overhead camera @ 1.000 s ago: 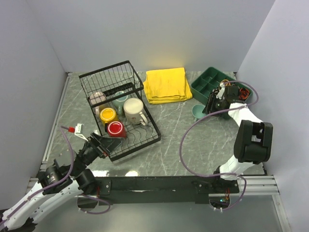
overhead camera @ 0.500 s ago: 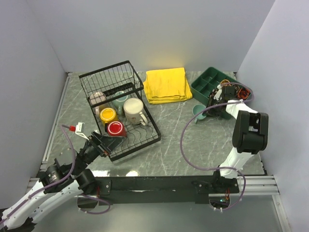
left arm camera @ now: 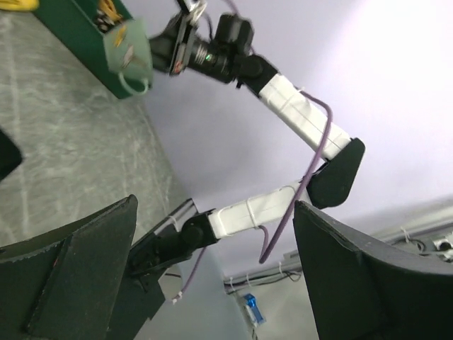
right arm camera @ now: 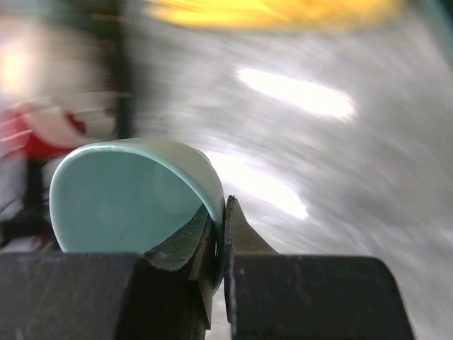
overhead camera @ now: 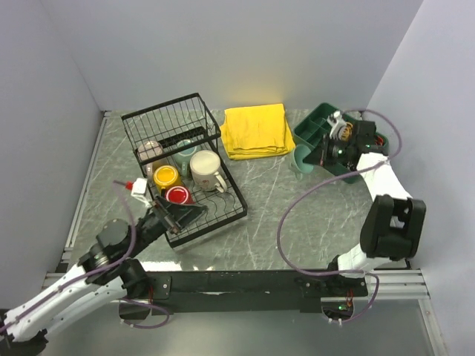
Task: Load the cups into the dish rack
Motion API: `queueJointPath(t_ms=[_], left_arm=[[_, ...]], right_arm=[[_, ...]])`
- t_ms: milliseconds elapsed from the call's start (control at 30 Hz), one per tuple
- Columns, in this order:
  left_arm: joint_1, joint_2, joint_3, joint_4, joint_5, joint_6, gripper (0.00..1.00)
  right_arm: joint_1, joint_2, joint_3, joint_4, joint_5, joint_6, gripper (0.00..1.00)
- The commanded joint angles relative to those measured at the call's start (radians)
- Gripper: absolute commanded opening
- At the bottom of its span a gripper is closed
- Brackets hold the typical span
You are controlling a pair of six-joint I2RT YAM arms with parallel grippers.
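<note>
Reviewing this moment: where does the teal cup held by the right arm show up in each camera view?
Top external: teal cup right of centre, at the right gripper, beside the green tray.
Left wrist: teal cup upper left, held in front of the tray.
Right wrist: teal cup lower left, rim pinched between the fingers.
Shared landmark: yellow cloth, a blur along the right wrist view's top edge.

Grey table: dish rack, towel, tray

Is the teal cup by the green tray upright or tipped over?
Tipped. The right tool pinches the teal cup by its rim, and the overhead view shows its open mouth turned towards the gripper.
</note>
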State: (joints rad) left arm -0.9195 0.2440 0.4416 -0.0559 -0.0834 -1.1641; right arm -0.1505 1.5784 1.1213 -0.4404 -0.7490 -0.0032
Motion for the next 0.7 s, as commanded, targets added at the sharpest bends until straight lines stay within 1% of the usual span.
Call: queueJointPath(t_ms=[0, 33, 67, 100, 133, 167, 200, 233, 267, 300, 333, 367, 400, 467, 600, 667], left_arm=[[0.002, 0.208, 0.019, 0.328, 0.187, 0.021, 0.96], [0.002, 0.25, 0.029, 0.406, 0.21, 0.032, 0.96], [0.004, 0.293, 0.055, 0.457, 0.241, 0.044, 0.96], [0.002, 0.379, 0.071, 0.497, 0.269, 0.078, 0.96], [0.002, 0.421, 0.091, 0.527, 0.315, 0.098, 0.96], [0.004, 0.463, 0.141, 0.568, 0.333, 0.118, 0.96], [0.004, 0.544, 0.17, 0.58, 0.353, 0.159, 0.96], [0.002, 0.582, 0.201, 0.593, 0.393, 0.178, 0.97], [0.002, 0.618, 0.253, 0.611, 0.404, 0.19, 0.97], [0.004, 0.682, 0.276, 0.631, 0.421, 0.207, 0.97], [0.002, 0.711, 0.296, 0.645, 0.434, 0.211, 0.98], [0.002, 0.738, 0.33, 0.651, 0.438, 0.211, 0.97], [0.002, 0.785, 0.344, 0.659, 0.439, 0.221, 0.98], [0.002, 0.825, 0.364, 0.679, 0.45, 0.23, 0.98], [0.004, 0.902, 0.373, 0.772, 0.471, 0.23, 0.99], [0.002, 0.917, 0.384, 0.795, 0.482, 0.236, 0.96]], right_arm=[[0.009, -0.141, 0.12, -0.002, -0.499, -0.046, 0.0], [0.014, -0.153, 0.124, 0.07, -0.532, 0.047, 0.0], [0.02, -0.164, 0.121, 0.118, -0.553, 0.098, 0.0], [0.037, -0.197, 0.115, 0.174, -0.588, 0.153, 0.0], [0.046, -0.216, 0.086, 0.324, -0.596, 0.287, 0.0], [0.058, -0.234, 0.066, 0.413, -0.601, 0.363, 0.0], [0.069, -0.274, 0.045, 0.51, -0.612, 0.444, 0.0], [0.089, -0.291, 0.007, 0.693, -0.615, 0.594, 0.0], [0.101, -0.308, -0.006, 0.766, -0.613, 0.658, 0.0], [0.112, -0.329, -0.015, 0.823, -0.612, 0.71, 0.0], [0.138, -0.339, -0.014, 0.882, -0.615, 0.771, 0.0], [0.146, -0.346, -0.011, 0.885, -0.612, 0.787, 0.0], [0.172, -0.36, -0.009, 0.885, -0.607, 0.801, 0.0], [0.222, -0.38, -0.012, 0.901, -0.601, 0.816, 0.0], [0.298, -0.412, -0.058, 1.055, -0.593, 0.936, 0.0], [0.318, -0.422, -0.057, 1.046, -0.598, 0.937, 0.0]])
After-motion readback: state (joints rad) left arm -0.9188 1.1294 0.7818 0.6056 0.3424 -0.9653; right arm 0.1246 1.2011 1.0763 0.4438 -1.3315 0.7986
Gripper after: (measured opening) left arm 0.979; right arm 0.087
